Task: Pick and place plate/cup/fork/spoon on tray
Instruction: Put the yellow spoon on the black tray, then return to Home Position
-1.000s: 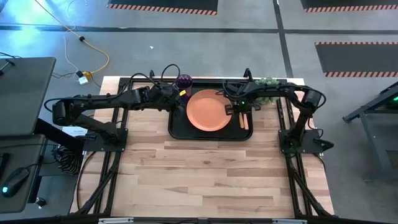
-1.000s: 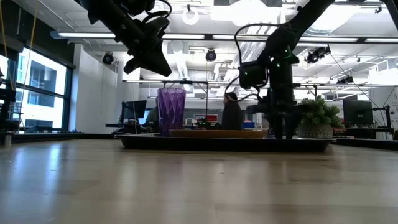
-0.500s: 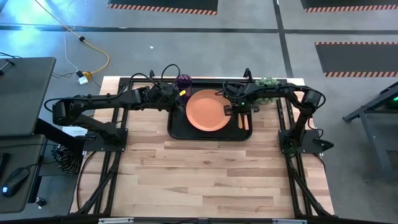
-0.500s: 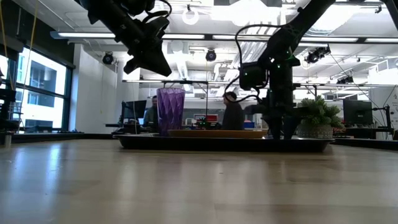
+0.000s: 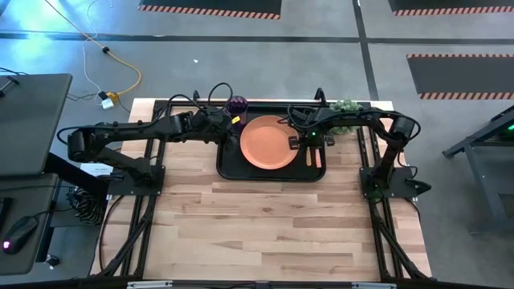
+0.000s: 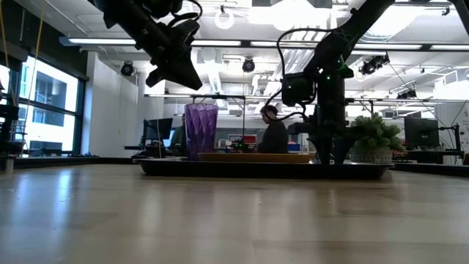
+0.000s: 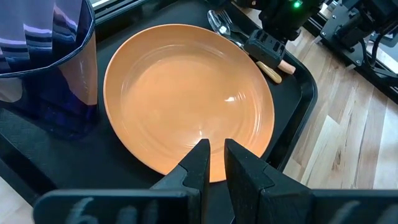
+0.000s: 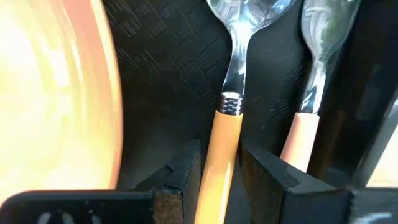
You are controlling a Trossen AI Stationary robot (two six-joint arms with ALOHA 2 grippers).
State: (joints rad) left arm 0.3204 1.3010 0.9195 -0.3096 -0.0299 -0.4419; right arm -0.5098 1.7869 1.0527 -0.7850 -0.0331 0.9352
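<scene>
**A:** Right pincer (image 8: 221, 152) status?

**B:** Low in the large black rectangular tray (image 8: 161, 74). Its fingers are spread either side of the slim orange handle of the silver-bowled spoon (image 8: 225, 134), with no visible pinch. It has barely shifted over the last second.

**A:** Released, then?

**B:** Likely. The spoon lies flat between the silver-tined orange-handled fork (image 8: 301, 140) and the round orange plate (image 8: 50, 93).

**A:** Left?

**B:** Left pincer (image 7: 216, 152) hangs over the plate's edge beside the dark purple cup (image 7: 43, 62), fingers nearly pressed together and empty. All four pieces are on the tray, so I'd say only the retreat remains.

No readable text, label, brand, number or sign is showing in any view; nothing on the table, arms or room is carrying legible writing.
</scene>
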